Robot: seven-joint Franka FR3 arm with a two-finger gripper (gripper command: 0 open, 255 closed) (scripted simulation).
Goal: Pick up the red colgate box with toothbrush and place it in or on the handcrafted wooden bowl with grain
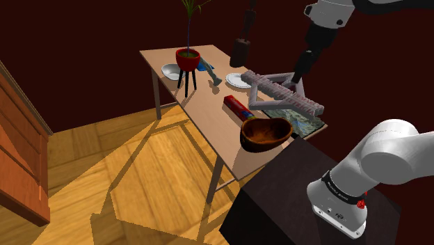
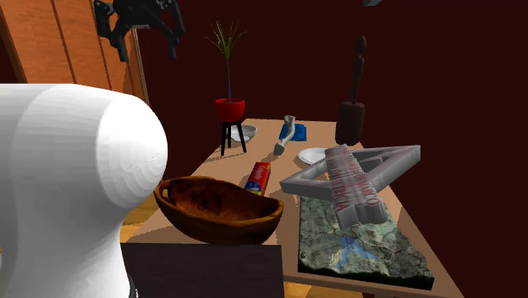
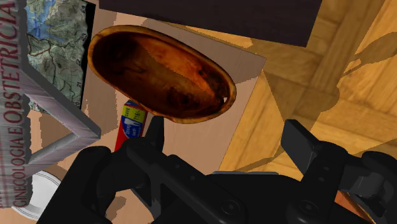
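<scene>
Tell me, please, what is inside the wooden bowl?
Nothing: in the wrist view the bowl is bare inside, all brown. Its rim covers one end of the red box beside it.

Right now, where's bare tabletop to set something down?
Free: the table strip in the middle of the shoulder view, between the plant stand and the wooden bowl, beside the red box. Crowded: the shoulder view's right side, where plate, triangular frame and map slab sit close together.

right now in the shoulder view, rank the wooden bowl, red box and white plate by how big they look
1. wooden bowl, clearly largest
2. red box and white plate: they look about alike, and the plate sits farther off, so unranked
</scene>
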